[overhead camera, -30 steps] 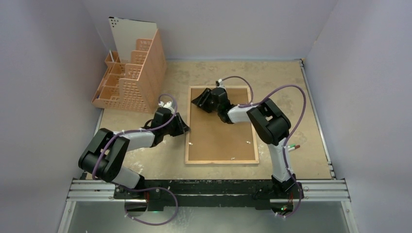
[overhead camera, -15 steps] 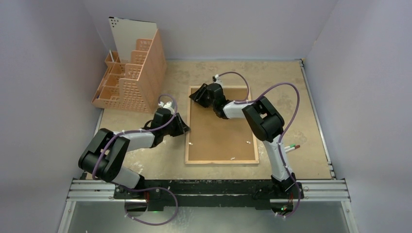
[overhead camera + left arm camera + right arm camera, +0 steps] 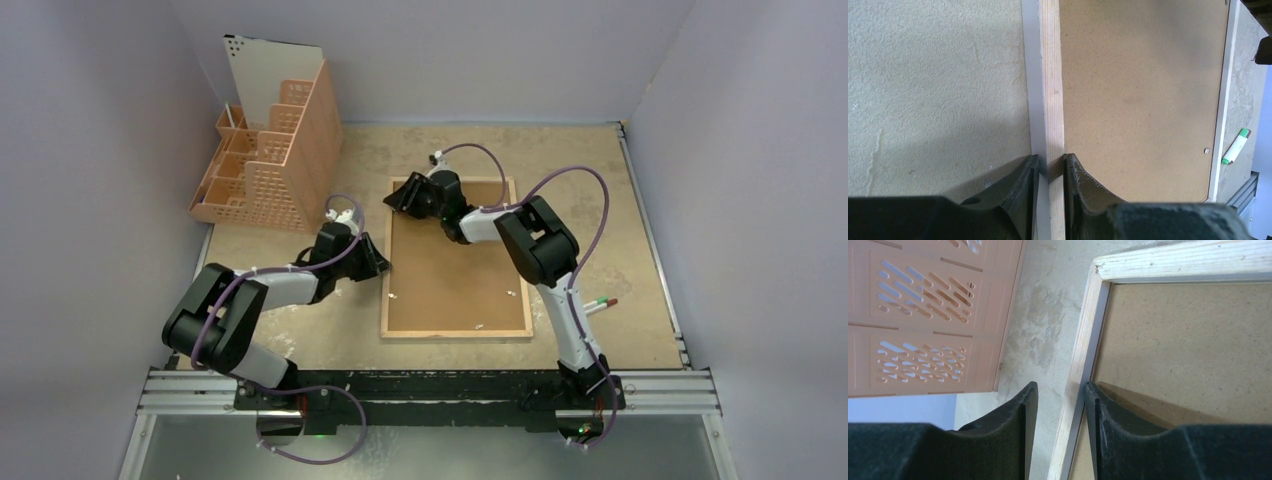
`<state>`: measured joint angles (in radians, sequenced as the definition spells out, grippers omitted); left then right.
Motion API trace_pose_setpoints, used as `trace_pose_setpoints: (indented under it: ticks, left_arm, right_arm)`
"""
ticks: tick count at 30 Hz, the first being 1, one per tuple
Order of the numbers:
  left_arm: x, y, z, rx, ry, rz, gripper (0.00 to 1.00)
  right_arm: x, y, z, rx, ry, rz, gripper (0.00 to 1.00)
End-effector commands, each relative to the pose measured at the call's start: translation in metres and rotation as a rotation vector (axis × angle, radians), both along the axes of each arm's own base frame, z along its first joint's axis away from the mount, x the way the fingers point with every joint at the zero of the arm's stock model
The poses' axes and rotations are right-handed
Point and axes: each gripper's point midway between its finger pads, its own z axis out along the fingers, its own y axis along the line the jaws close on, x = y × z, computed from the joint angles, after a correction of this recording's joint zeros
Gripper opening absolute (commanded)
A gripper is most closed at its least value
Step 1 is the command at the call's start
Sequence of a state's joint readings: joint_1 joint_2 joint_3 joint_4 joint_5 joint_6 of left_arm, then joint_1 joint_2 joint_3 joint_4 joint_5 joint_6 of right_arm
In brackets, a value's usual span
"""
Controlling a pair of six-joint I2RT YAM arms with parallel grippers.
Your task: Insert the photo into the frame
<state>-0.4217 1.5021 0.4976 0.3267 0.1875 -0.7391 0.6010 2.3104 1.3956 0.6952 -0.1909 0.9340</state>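
Bench: a rough beige bench (image 3: 440,150) enclosed by plain pale walls. A peach lattice organizer (image 3: 290,160) stands at the far left corner.
Frame: the frame (image 3: 455,333) lies flat in the middle of the bench with its back side up and the light wood rim showing. A brown backing sheet (image 3: 455,270) fills the opening.
Long axis: it runs from the robot's near edge toward the far wall, so the two long rims are at the left and at the right.
Left gripper: the left gripper (image 3: 1049,159) is narrow and clamped across the left long rim, one finger on the outside and one on the backing side. It sits a little nearer than the middle of that rim.
Right gripper: the right gripper (image 3: 1058,387) straddles the same left rim, just beside the far left corner. The inner finger is against the wood, but a gap shows on the outer side, so it does not grip yet.
Key relation: both grippers are on one long rim and none is on the right rim. I judge that a lift from here would tip the frame about its right long edge.
Photo: I see no printed side anywhere. A white sheet (image 3: 275,70) stands in the organizer, well apart from the frame and nearer to the left arm. I cannot tell whether it is the photo.
Other: a marker (image 3: 600,303) lies to the right of the frame.
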Motion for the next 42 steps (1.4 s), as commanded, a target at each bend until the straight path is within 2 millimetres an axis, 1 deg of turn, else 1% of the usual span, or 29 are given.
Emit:
trace_pose_setpoints:
  ticks: [1,7,10,18,24,27,30,32,33,35,37,39,42]
  left_arm:
    - [-0.004,0.015,-0.029,0.1,0.057,0.022,0.15]
    - [-0.003,0.014,-0.029,0.1,0.059,0.02,0.15]
    - [-0.004,0.015,-0.029,0.103,0.062,0.02,0.14]
    - [-0.004,0.016,-0.031,0.11,0.069,0.023,0.14]
    - [-0.004,0.016,-0.031,0.111,0.071,0.021,0.14]
    - [-0.004,0.016,-0.032,0.112,0.072,0.022,0.14]
    - [-0.004,0.015,-0.031,0.111,0.07,0.021,0.14]
    - [-0.004,0.015,-0.031,0.11,0.072,0.02,0.14]
    - [-0.005,0.015,-0.031,0.11,0.073,0.019,0.15]
    - [-0.005,0.016,-0.031,0.109,0.076,0.022,0.16]
    - [-0.006,0.016,-0.032,0.107,0.091,0.033,0.18]
    - [-0.008,0.017,-0.033,0.116,0.108,0.032,0.19]
    - [-0.011,0.019,-0.035,0.124,0.12,0.035,0.23]
  right_arm:
    - [-0.025,0.004,-0.036,-0.069,0.062,0.114,0.43]
    - [-0.035,0.001,-0.041,-0.08,0.076,0.143,0.42]
    - [-0.037,0.0,-0.032,-0.076,0.07,0.143,0.42]
    - [-0.043,-0.003,-0.034,-0.111,0.104,0.159,0.42]
    - [-0.038,-0.001,-0.028,-0.109,0.095,0.155,0.42]
    - [-0.032,0.001,-0.022,-0.105,0.088,0.14,0.43]
    - [-0.015,0.001,-0.008,-0.107,0.062,0.113,0.46]
    - [0.0,-0.001,0.009,-0.103,0.027,0.093,0.49]
    - [0.006,-0.003,0.021,-0.097,0.005,0.082,0.5]
    - [0.02,-0.011,0.041,-0.088,-0.035,0.06,0.51]
    - [0.034,-0.02,0.059,-0.088,-0.066,0.051,0.52]
    - [0.047,-0.034,0.073,-0.105,-0.081,0.041,0.53]
    - [0.059,-0.064,0.085,-0.129,-0.081,-0.01,0.54]
